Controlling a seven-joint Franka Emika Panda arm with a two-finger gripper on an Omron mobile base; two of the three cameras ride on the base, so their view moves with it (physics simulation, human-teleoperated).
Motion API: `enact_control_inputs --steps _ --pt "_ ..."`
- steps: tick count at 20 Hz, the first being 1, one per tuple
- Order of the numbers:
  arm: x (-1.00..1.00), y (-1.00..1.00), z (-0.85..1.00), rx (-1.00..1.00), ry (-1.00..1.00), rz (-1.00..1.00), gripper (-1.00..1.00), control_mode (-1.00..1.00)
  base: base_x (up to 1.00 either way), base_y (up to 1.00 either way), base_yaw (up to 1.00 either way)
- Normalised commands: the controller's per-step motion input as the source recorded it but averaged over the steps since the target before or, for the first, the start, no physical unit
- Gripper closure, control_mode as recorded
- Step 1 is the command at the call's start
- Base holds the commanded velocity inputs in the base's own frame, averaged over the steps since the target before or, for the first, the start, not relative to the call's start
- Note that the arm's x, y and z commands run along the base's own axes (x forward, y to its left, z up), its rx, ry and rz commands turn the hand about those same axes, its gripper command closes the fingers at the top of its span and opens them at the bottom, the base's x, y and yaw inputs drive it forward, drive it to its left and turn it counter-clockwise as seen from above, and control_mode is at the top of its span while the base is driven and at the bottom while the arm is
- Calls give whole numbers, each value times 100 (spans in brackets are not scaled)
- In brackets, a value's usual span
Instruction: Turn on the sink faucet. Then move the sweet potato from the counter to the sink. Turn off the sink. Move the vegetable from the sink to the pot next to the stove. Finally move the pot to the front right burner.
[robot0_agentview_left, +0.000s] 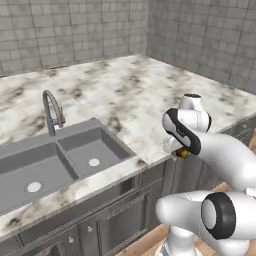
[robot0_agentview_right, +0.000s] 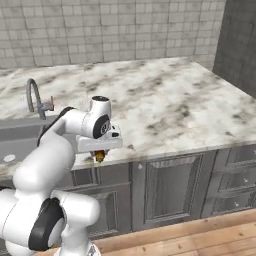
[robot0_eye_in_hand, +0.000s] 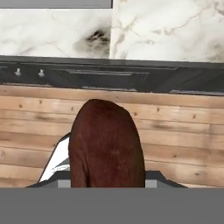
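The gripper (robot0_eye_in_hand: 107, 186) is clenched around the sweet potato (robot0_eye_in_hand: 106, 144), which fills the lower middle of the hand view and hangs over the wooden floor (robot0_eye_in_hand: 175, 131), just off the counter (robot0_agentview_left: 125, 95) edge. To do this well, I'd lift it clear of the edge, then carry it to the pot next to the stove before lowering. One sweet potato, one sink faucet (robot0_agentview_left: 51, 112), two basins.

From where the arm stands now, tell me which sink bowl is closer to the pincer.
The narrower bowl, on the right of the sink in the left base view. It lies toward the pincer, which holds the sweet potato; the wide bowl lies beyond it.
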Motion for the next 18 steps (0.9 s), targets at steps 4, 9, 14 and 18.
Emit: enact_control_inputs --steps 4,9,14,18 --pt "0 0 0 0 0 0 100 100 0 0 -55" --pt "0 0 0 0 0 0 100 100 1 0 -53" --pt "0 0 0 0 0 0 100 100 0 0 -53" --pt "0 0 0 0 0 0 100 100 0 0 -54"
